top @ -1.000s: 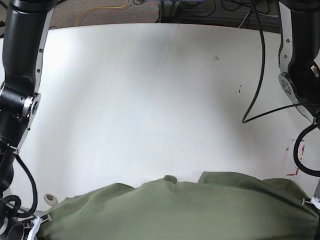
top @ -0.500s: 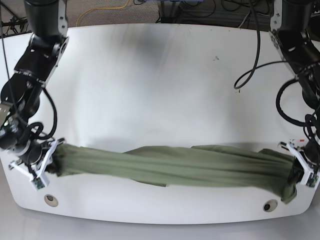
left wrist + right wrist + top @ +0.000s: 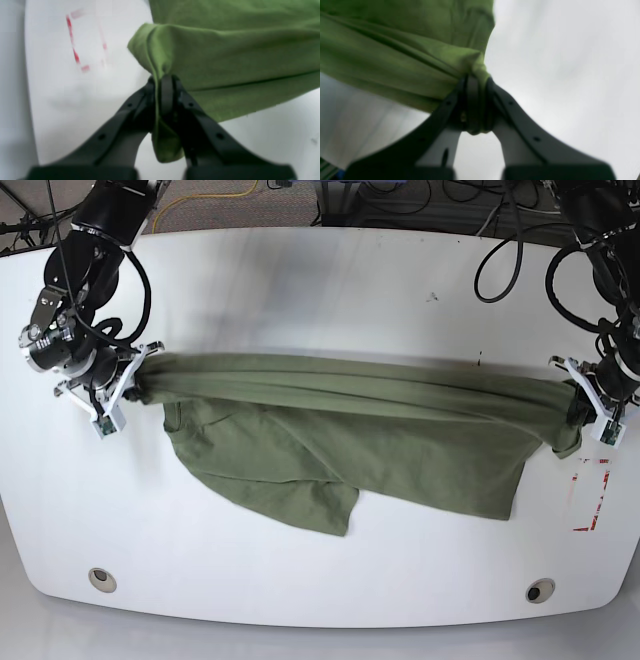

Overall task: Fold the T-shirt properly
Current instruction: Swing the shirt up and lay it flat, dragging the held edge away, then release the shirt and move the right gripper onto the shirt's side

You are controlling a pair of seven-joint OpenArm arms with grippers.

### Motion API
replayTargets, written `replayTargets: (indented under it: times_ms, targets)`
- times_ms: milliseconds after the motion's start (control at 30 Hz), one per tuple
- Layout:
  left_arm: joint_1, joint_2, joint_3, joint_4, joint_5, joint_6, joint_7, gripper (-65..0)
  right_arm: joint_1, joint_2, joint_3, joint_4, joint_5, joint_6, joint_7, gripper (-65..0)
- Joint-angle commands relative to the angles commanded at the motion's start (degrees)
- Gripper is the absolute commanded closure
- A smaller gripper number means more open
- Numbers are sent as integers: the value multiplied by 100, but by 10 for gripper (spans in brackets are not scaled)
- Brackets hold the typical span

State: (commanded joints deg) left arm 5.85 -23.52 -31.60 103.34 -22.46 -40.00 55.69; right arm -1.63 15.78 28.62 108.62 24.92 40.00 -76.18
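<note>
Across the middle of the white table (image 3: pixel 320 300), the T-shirt (image 3: pixel 350 430) hangs between the left gripper (image 3: pixel 582 408) and right gripper (image 3: pixel 128 383), both clamped on it, with red tape marks (image 3: pixel 590 500) lower right and cables (image 3: pixel 420 205) behind.

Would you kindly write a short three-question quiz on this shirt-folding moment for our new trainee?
1. True or false: both grippers are shut on the T-shirt.
2. The shirt's lower part: A) hangs off the table edge, B) lies rumpled on the table, C) is neatly folded.
3. Which gripper is nearest the red marks?

Key: 1. True: the left gripper and right gripper each pinch an end. 2. B. 3. The left gripper.
</note>
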Motion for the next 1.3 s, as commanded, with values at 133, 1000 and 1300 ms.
replayTargets:
  times_ms: [133,1000,1300]
  targets:
    - [466,0,-176,-9,9,0,18,0,-404,0,0,0,0,0,0,0]
    - [774,0,-185,185,510,0,352,-415,-484,-440,-9,-35,-18,0,0,-469]
    - [246,26,-202,246,466,0,431,-400,352,-431,-53,-571,-26,0,9,-453]
